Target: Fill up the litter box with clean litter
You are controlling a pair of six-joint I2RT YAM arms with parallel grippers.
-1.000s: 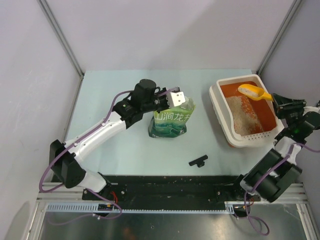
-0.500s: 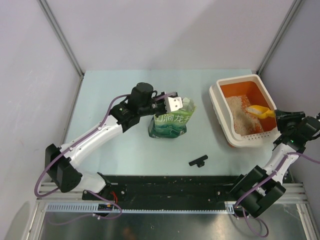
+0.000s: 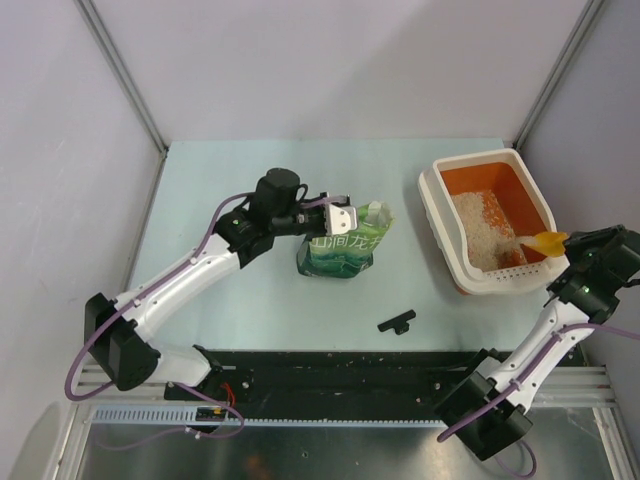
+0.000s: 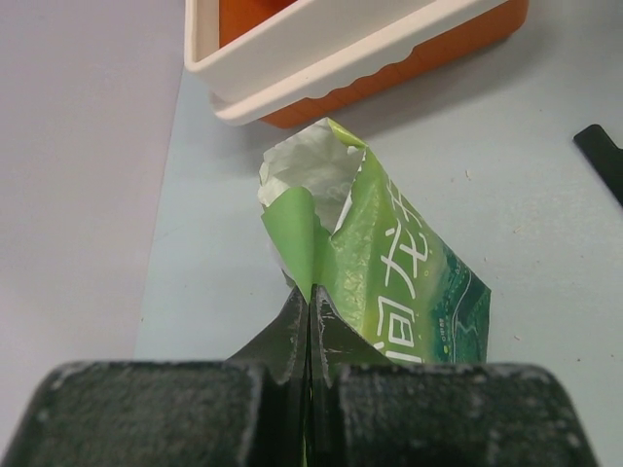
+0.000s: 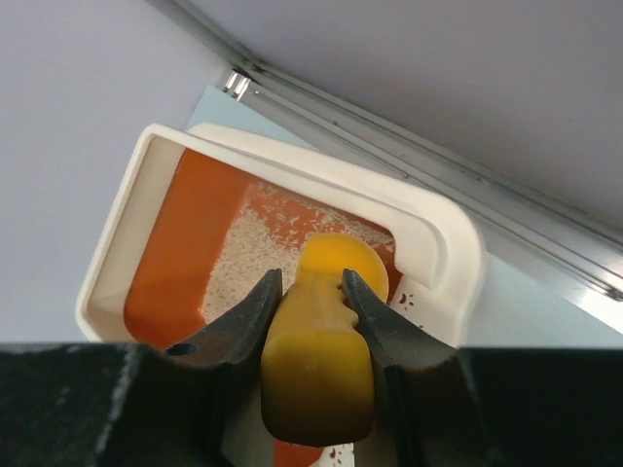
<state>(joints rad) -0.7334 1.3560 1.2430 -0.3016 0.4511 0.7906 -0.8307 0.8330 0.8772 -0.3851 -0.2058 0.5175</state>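
Since a second ago the right gripper (image 3: 562, 241) has drawn the yellow scoop (image 3: 547, 240) back from over the far end of the litter box (image 3: 433, 192) to its right rim near the front corner, while the left gripper (image 3: 347, 214) has slid slightly left with the top of the green bag (image 3: 340, 252). From above, the litter box sits at the right of the table (image 3: 230, 180), and the clean litter (image 3: 482, 232) lies as a pale heap in its near half, with bare orange floor at the far end; the bag stands upright at the middle, well apart from the box, and a small black piece (image 3: 397, 322) lies nearer the arm bases. The left wrist view shows the left claw's fingers pressed together on the bag's folded top edge, the bag's mouth gaping beyond them and the box's white rim farther off. The right wrist view shows the right claw pinching the scoop's handle between both fingers, the scoop's bowl above the rim of the box, with litter granules on the orange floor just beyond it
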